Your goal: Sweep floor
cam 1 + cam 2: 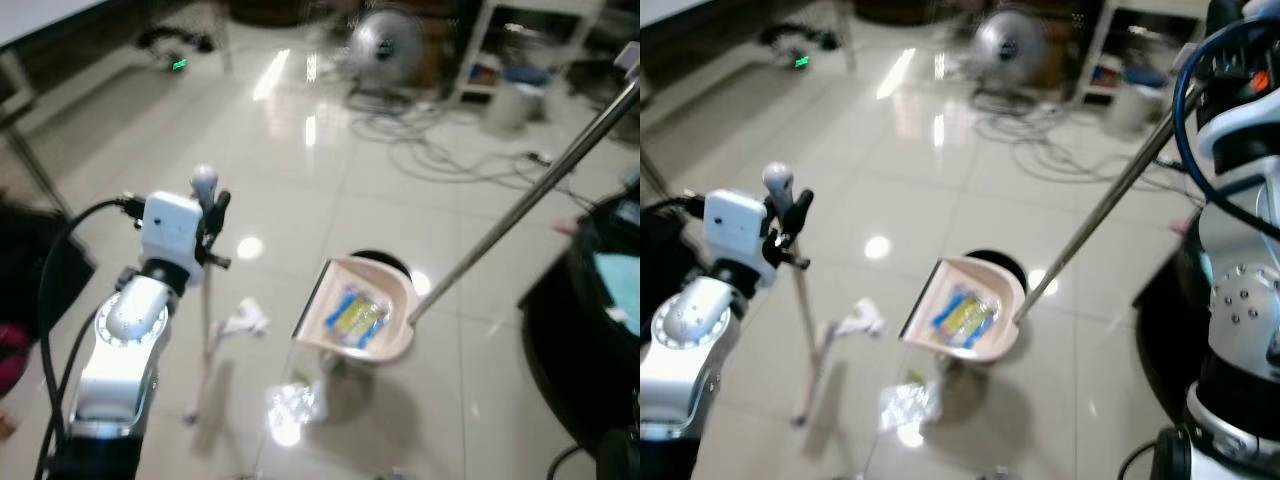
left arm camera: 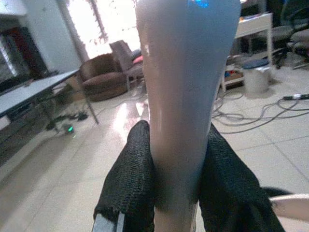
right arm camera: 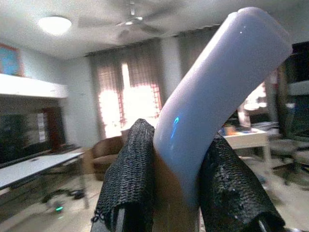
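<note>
Nearest the head camera, the silver left arm rises from the lower left, and its left claw (image 1: 212, 212) is clamped on the pale, thin broom handle (image 1: 206, 300); the left wrist view shows both black fingers (image 2: 130, 183) pressed against the handle's sides. The handle stands nearly upright, its rounded top just above the claw and its lower end on the glossy cream tiled floor (image 1: 300, 200).

The right claw (image 3: 176, 193) is likewise closed, its two black fingers squeezing the pale, curved grip of the dustpan's long metal pole (image 1: 520, 215). That pole slants down to the beige plastic dustpan (image 1: 360, 320), which is held up off the floor in the middle of the scene and already holds a yellow-and-blue wrapper (image 1: 355, 318).

A crumpled white paper scrap (image 1: 243, 320) lies just beside the broom handle, and a clear crinkled plastic piece (image 1: 295, 402) lies near the pan's front edge; both are outside it.

Both scraps look very light and likely to skid or flutter on the slick tile, so short, gentle strokes toward the pan's mouth seem wise. The broom handle appears stiff and smooth; a firm hold high up, as now, gives reach but little leverage at the tip. A tangle of grey cables (image 1: 440, 150) lies well apart, farther back.
</note>
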Motion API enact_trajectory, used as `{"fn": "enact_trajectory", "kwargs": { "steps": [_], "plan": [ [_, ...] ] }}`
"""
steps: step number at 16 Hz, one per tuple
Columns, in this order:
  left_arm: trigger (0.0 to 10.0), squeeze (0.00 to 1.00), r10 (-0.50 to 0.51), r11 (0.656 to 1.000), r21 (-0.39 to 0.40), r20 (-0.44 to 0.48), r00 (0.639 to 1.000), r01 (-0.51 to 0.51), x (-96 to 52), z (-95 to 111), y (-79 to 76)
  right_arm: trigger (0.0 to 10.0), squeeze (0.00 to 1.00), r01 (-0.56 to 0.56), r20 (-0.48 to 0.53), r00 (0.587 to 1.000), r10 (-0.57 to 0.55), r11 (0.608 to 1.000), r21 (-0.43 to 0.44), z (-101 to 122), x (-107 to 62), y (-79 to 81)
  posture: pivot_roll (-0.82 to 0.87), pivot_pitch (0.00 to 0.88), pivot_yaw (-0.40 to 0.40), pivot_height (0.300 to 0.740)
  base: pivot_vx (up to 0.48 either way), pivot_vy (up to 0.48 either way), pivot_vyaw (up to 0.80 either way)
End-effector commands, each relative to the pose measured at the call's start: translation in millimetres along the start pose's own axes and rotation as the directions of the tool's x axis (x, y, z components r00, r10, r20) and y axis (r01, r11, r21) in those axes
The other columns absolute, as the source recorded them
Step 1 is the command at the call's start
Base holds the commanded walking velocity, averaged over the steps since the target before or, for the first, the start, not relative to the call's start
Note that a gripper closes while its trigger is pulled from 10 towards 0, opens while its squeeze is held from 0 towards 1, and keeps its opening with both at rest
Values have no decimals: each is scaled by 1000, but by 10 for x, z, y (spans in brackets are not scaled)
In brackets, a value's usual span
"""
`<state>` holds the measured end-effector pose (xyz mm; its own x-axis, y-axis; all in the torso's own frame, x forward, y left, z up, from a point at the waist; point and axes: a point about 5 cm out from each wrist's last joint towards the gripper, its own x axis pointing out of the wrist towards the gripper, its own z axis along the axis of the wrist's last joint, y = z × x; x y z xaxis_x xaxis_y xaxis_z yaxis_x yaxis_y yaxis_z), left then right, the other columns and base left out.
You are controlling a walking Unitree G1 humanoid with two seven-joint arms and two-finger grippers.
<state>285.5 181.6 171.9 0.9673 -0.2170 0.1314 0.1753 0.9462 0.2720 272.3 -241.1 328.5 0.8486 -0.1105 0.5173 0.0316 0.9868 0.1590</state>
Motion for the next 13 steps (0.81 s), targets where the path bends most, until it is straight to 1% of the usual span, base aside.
{"fn": "enact_trajectory", "kwargs": {
  "steps": [1, 5, 13],
  "plan": [
    [10000, 0, -26, 1000, -8, 53, 998, 27, 37, 103, -76, 10000, 0, 17, 56, 998, -17, 1000, 0, 126, 6, -34, 7, 46, -21, 740, 371, 0, 0],
    [10000, 0, -20, 1000, -8, 49, 999, 21, 27, 94, -51, 10000, 0, 30, 58, 998, -31, 999, 21, 121, 0, -67, 8, 52, -21, 740, 370, 0, 0],
    [10000, 0, -13, 1000, -9, 45, 999, 14, 13, 94, -42, 10000, 0, 54, 62, 997, -55, 998, 10, 103, 7, -126, 17, 60, -25, 740, 370, 0, 0]
  ]
}}
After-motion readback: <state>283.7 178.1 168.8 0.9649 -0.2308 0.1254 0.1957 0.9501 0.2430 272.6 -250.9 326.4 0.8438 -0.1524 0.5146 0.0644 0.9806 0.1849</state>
